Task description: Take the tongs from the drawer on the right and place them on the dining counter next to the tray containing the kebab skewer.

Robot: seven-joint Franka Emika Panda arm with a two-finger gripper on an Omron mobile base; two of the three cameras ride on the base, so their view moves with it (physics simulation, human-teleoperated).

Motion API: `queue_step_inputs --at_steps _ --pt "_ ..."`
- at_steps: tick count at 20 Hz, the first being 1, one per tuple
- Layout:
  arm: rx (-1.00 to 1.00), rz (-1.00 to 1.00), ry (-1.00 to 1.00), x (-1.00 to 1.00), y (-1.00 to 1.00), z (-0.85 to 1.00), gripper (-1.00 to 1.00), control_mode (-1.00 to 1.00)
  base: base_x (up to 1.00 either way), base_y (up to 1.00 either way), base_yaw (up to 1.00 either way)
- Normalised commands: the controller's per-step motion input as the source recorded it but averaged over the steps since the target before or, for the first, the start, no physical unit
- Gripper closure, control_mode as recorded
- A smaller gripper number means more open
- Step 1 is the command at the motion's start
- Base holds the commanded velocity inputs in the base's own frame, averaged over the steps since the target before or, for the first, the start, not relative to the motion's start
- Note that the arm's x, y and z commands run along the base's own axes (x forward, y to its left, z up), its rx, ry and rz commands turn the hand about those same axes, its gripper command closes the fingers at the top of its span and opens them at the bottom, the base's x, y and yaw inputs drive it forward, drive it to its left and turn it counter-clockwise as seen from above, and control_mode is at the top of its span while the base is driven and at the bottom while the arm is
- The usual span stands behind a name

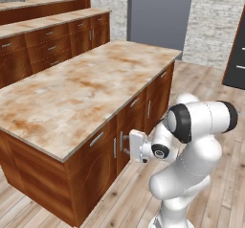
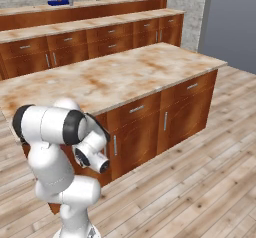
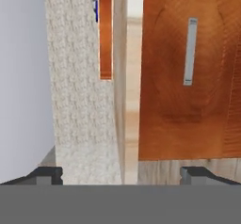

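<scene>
1. Gripper [image 1: 125, 143] [image 3: 121, 175]: is hanging low before the island's reddish-brown front, just beside the vertical door handles [image 1: 115, 148], below the level of the drawer row. Whether it is touching the wood cannot be told. In the hand view its two dark fingertips [image 3: 47, 175] are standing at opposite sides of the picture, so the jaws are spread wide and are gripping nothing
2. Arm [image 1: 191, 145] [image 2: 55, 132]: white with dark joints, is bending forward and down from the base toward the island front
3. Island [image 1: 72, 93] [image 2: 125, 77]: is carrying a beige-and-rust marbled top over wooden cabinets, with drawers above doors
4. Drawer [image 1: 163, 74] [image 2: 192, 86]: the rightmost in the row, is sitting shut, its front flush with its neighbours and its short silver bar handle lying level
5. Wooden front with silver bar handle [image 3: 189, 51]: is facing the hand camera, which is rolled so that the island's pale top edge is running vertically. Which drawer this is cannot be told
6. Dining counter [image 1: 43, 2] [image 2: 115, 3] [image 3: 106, 30]: is rising at the far side, behind a lower counter [image 1: 52, 21] [image 2: 100, 22] with its own drawers
7. Tray [image 2: 57, 2] [image 3: 95, 9]: royal blue, is resting on the dining counter's top toward its left end in the right base view, well apart from the gripper. Its contents are too small to tell
8. Plank floor [image 2: 200, 182]: is running pale around the island
</scene>
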Motion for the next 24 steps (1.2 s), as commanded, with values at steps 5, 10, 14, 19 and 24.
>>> queue_step_inputs --at_steps 5,10,14,19,24 --pt "0.04 -0.06 0.0 0.36 0.14 -0.32 -1.0 -1.0 0.0 0.0 0.0" --pt "0.02 -0.02 0.0 0.37 0.0 -0.43 -1.0 -1.0 0.0 0.0 0.0" --pt "0.0 -0.01 0.0 0.44 0.0 -0.2 -1.0 -1.0 0.0 0.0 0.0" --pt "-0.01 -0.01 0.0 0.43 0.05 -0.01 -1.0 -1.0 0.0 0.0 0.0" --pt "-0.02 0.0 -0.05 0.29 0.37 -0.05 -1.0 -1.0 0.0 0.0 0.0"
